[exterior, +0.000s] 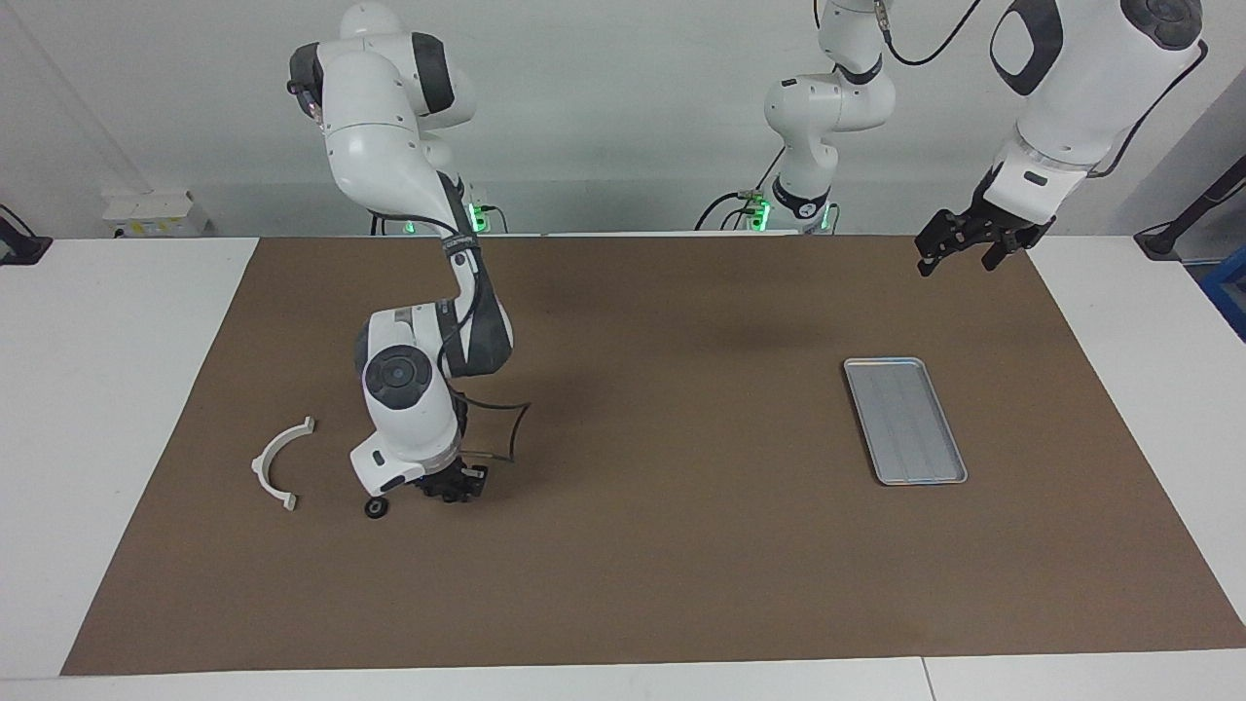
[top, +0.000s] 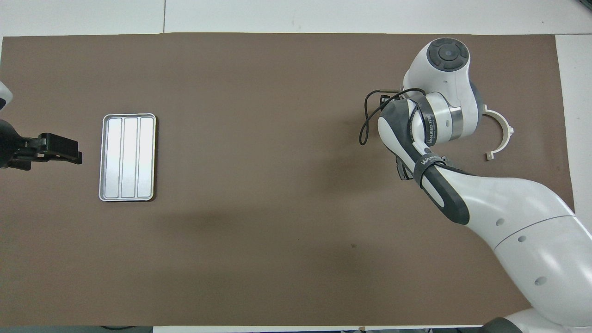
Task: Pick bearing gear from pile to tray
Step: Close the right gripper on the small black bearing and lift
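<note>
Brown-matted bench [exterior: 681, 584]: right gripper [exterior: 450, 485] is working low, fingers unreadable, beside small black bearing gear [exterior: 378, 508], probably hard, light, rim-graspable; left gripper [exterior: 964, 243] is hanging spread near tray [exterior: 905, 421].

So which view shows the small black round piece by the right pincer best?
The facing view: the black round piece lies in plain sight on the mat beside the lowered right pincer, near the white half-ring bracket. In the overhead view the right arm covers it entirely.
</note>
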Available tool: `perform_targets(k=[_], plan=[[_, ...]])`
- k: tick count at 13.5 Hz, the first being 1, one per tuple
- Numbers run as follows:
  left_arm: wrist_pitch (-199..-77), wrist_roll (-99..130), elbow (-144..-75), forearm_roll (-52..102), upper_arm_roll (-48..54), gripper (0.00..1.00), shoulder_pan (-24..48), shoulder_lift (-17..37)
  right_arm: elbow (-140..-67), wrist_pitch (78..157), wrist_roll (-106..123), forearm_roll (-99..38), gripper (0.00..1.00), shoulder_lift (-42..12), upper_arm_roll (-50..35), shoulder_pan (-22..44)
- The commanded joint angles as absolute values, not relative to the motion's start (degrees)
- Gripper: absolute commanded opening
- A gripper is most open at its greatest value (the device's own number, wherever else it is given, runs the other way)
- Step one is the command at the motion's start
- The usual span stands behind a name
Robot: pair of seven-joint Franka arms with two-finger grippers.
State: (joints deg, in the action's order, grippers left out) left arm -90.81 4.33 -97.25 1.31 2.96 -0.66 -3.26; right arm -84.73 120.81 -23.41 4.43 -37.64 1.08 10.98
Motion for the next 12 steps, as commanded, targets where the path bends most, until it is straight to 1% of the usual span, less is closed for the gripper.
perform_targets(k=[1, 2, 6, 8, 10, 12], plan=[[-91.32, 4.22, -98.09, 1.41, 2.55, 1.00, -0.18, -4.13, -84.99, 121.90, -25.05, 4.66, 0.11, -38.14, 0.88, 10.28], [-91.32, 4.22, -98.09, 1.41, 2.55, 1.00, -0.18, -4.13, -85.08, 122.17, -25.05, 4.57, 0.00, -38.14, 0.88, 10.28], [-91.32, 4.22, -98.09, 1.41, 2.55, 1.00, -0.18, -4.13, -85.08, 121.91, -24.96, 4.75, 0.00, -38.14, 0.97, 10.11], [-91.32, 4.22, -98.09, 1.41, 2.55, 1.00, -0.18, -4.13, -84.64, 119.72, -24.35, 5.44, 0.00, -37.36, 0.97, 10.02], [-91.32, 4.22, -98.09, 1.41, 2.55, 1.00, -0.18, -4.13, -82.45, 112.80, -22.25, 5.71, 0.00, -34.91, 0.97, 9.84], [-91.32, 4.22, -98.17, 1.41, 2.55, 1.00, -0.18, -4.13, -79.64, 104.46, -19.61, 5.63, 0.00, -30.87, 0.97, 10.37]])
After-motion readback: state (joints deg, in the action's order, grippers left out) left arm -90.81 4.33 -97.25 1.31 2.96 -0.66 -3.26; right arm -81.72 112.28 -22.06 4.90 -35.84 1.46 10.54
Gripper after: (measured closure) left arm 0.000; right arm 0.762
